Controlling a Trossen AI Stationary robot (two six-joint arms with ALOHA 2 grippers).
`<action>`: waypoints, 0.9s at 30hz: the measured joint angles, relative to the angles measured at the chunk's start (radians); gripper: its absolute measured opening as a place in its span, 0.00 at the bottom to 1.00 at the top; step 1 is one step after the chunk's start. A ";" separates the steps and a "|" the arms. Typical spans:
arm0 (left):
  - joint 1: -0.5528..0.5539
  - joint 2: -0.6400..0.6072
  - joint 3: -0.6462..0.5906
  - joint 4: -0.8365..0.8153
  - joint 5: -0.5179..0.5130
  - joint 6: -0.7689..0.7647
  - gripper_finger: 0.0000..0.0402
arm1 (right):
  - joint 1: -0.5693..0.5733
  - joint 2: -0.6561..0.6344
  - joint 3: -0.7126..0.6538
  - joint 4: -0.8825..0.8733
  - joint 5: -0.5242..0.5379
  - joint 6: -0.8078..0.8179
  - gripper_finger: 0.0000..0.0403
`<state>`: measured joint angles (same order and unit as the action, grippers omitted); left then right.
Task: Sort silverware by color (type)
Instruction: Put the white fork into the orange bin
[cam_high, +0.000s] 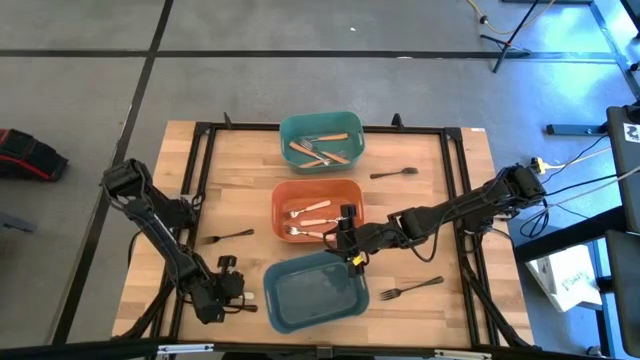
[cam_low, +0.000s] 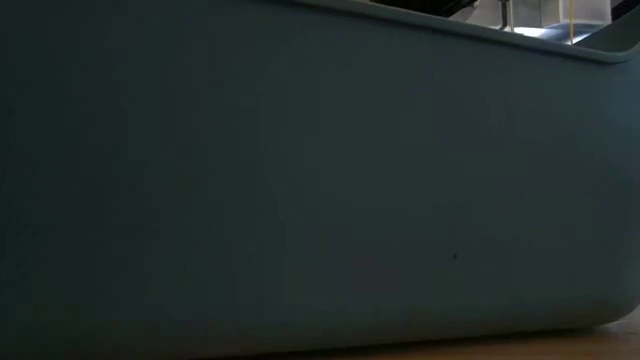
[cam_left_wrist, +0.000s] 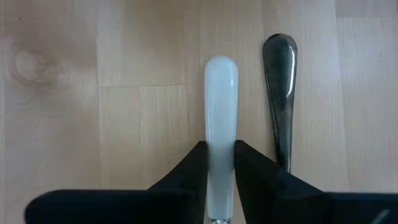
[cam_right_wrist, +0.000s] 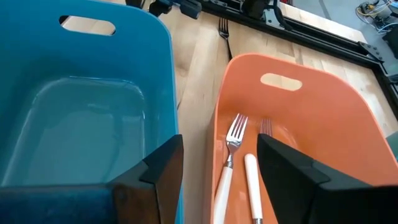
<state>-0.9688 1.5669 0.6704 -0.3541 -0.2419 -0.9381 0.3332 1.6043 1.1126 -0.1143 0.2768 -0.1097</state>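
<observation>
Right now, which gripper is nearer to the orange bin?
The right. The right gripper hangs open at the orange bin's near edge, between it and the blue bin. The left gripper is across the blue bin, closing around a cream-handled fork.

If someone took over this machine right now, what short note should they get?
Left gripper: jaws closing around a cream fork on the table, a grey fork beside it.
Right gripper: jaws open, empty, over the orange bin.
Done: brown forks in the teal bin, cream ones in the orange bin.
Left: grey forks still on the table; blue bin empty.
</observation>
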 joint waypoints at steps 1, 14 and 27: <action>0.001 0.000 0.000 0.000 -0.003 0.002 0.14 | 0.000 0.000 0.000 0.000 0.000 0.000 0.47; 0.008 -0.085 -0.007 -0.033 -0.083 0.034 0.13 | 0.000 0.001 0.000 0.000 0.000 0.000 0.47; 0.026 -0.279 -0.005 -0.105 -0.135 0.054 0.13 | 0.000 0.001 0.000 -0.005 -0.007 0.009 0.47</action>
<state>-0.9430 1.2881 0.6659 -0.4587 -0.3770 -0.8846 0.3332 1.6051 1.1130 -0.1194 0.2700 -0.1003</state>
